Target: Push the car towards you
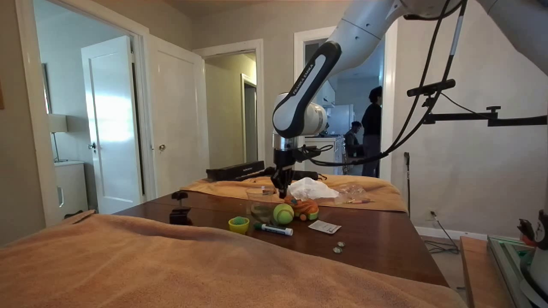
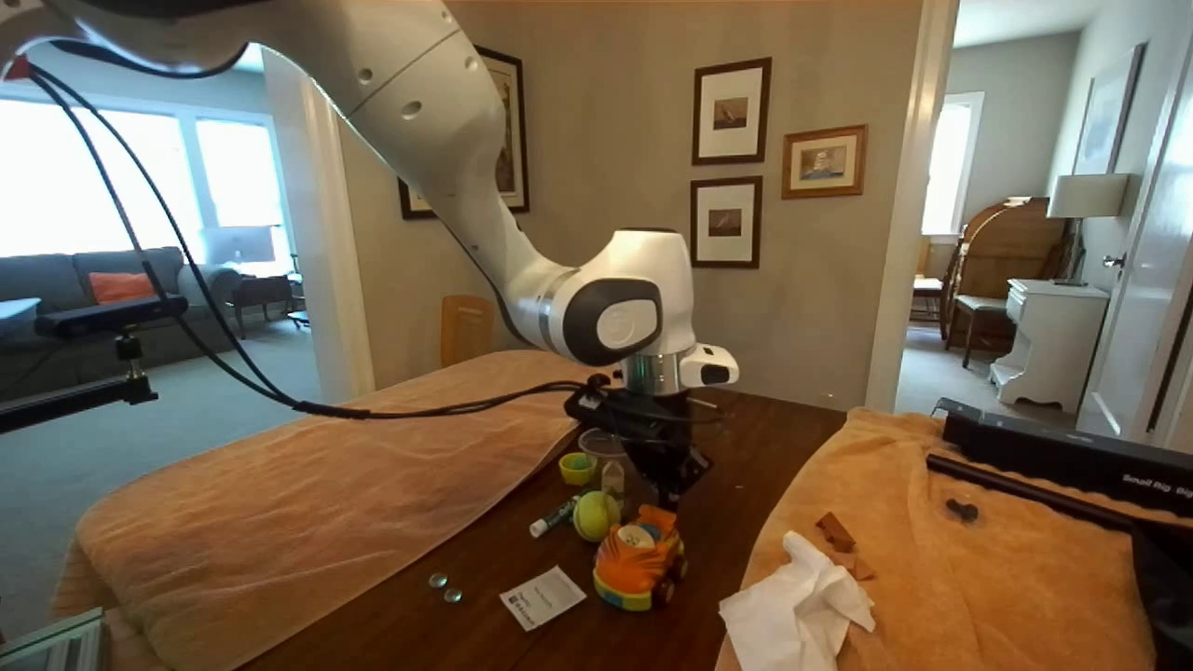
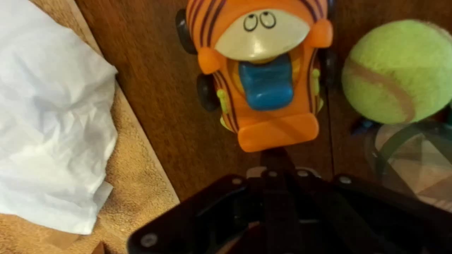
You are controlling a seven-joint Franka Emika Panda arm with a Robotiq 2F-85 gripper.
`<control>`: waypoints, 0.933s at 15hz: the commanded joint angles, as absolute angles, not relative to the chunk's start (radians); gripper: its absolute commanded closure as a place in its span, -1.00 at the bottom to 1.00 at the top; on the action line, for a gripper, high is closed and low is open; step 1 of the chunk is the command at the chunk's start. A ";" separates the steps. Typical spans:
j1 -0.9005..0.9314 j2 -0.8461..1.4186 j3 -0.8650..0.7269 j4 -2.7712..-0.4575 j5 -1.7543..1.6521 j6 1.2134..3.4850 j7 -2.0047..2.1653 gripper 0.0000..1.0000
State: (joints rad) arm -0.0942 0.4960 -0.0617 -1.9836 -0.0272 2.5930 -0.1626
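The toy car (image 3: 265, 77) is orange with dark stripes, dark wheels, a cream windshield with drawn eyes and a blue seat. It stands upright on the dark wooden table and shows in both exterior views (image 1: 306, 208) (image 2: 638, 564). My gripper (image 3: 277, 155) points down just behind the car's rear spoiler, its fingers together with nothing between them. The fingertips partly pass under the spoiler's edge in the wrist view; I cannot tell whether they touch it. The gripper shows in both exterior views (image 1: 282, 194) (image 2: 668, 501), low beside the car's rear end.
A tennis ball (image 3: 399, 72) sits close beside the car. A clear container (image 1: 260, 205), a marker (image 1: 274, 229) and a small yellow-green bowl (image 1: 238, 225) stand nearby. A white card (image 2: 542, 596) and glass beads (image 2: 445, 588) lie ahead of the car. White paper (image 3: 56, 116) lies on the orange towel.
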 commanded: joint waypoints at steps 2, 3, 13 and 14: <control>-0.123 0.350 -0.072 -2.148 -0.041 2.611 -0.182 1.00; -0.128 0.337 -0.072 -2.165 -0.037 2.612 -0.186 1.00; -0.133 0.270 -0.060 -2.222 -0.033 2.621 -0.230 1.00; -0.133 0.272 -0.059 -2.214 -0.036 2.623 -0.235 1.00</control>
